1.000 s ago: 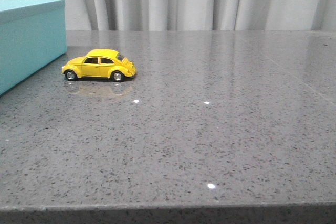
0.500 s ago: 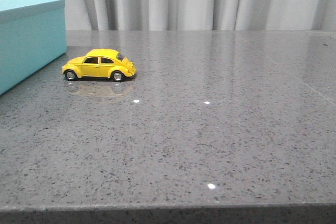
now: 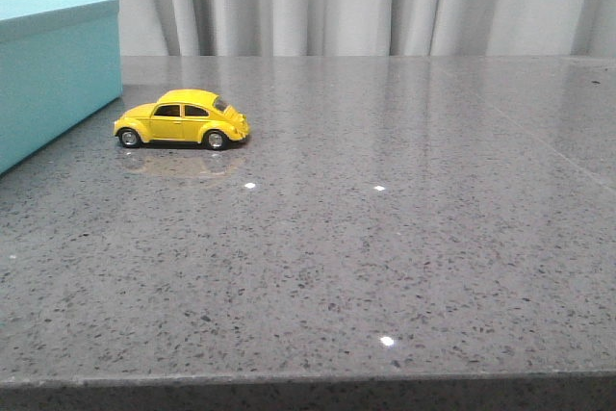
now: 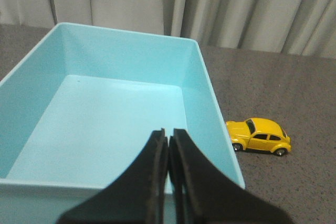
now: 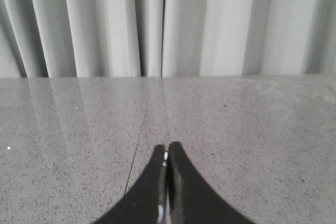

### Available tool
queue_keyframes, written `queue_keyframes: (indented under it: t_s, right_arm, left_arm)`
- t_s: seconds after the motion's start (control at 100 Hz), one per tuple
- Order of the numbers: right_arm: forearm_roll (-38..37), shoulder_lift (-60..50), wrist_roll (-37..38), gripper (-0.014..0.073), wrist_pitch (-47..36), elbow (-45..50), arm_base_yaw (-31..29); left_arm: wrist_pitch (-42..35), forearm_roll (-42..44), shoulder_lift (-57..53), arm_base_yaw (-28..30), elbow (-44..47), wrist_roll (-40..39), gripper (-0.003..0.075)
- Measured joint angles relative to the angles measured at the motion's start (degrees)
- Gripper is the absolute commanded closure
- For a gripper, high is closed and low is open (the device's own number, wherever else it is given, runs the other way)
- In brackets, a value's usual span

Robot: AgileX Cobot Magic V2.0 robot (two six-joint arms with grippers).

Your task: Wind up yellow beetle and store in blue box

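Fingers first: your left gripper [image 4: 168, 145] has its black jaws pressed together on nothing, and it hangs above the open, empty, light turquoise-blue rectangular box [image 4: 207, 103]. Your right gripper [image 5: 167, 156] is likewise closed and empty, looking across bare speckled grey stone table [image 5: 252, 129] toward the pale curtain [image 5: 210, 24]. Outward from the left hand, the small glossy yellow toy beetle car [image 3: 182, 119] stands on its four wheels just beside the box's long outer wall, not touching it. In the front view you see its side, so its long axis runs across the table and it sits on the left half. Judging from that, your left arm is the nearer one, and you would need to open those jaws before reaching over the wall.
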Motion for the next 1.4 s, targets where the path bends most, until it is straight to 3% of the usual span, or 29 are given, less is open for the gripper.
queue_keyframes:
  t_s: [0.37,0.73,0.87,1.0,1.07,1.16,1.4]
  right_arm:
    - [0.23,17.69,0.09,0.0708,16.31,-22.49,0.0]
    - [0.77,20.23,0.13,0.0679,18.31,-24.1,0.0]
    - [0.9,20.23,0.13,0.047,21.21,-24.1,0.0]
    - [0.93,20.23,0.23,0.0185,24.69,-24.1,0.0]
    - [1.03,20.23,0.23,0.0087,25.18,-24.1,0.0]
    - [1.03,20.23,0.23,0.0043,25.18,-24.1,0.0]
    - [1.03,20.23,0.23,0.0043,22.41,-24.1,0.0]
  left_arm:
    - [12.63,0.0,20.06,0.0,-23.81,0.0,0.0734]
    - [16.54,0.0,22.8,0.0,-26.05,3.11,0.0716]
    - [20.02,0.0,22.8,0.0,-26.05,4.25,0.0587]
    - [23.97,0.0,22.8,0.0,-26.05,5.14,0.0321]
    - [24.92,0.0,22.8,0.0,-26.05,5.39,0.0183]
    - [25.39,0.0,22.8,0.0,-26.05,5.63,0.0094]
    - [25.51,0.0,22.8,0.0,-26.05,5.65,0.0092]
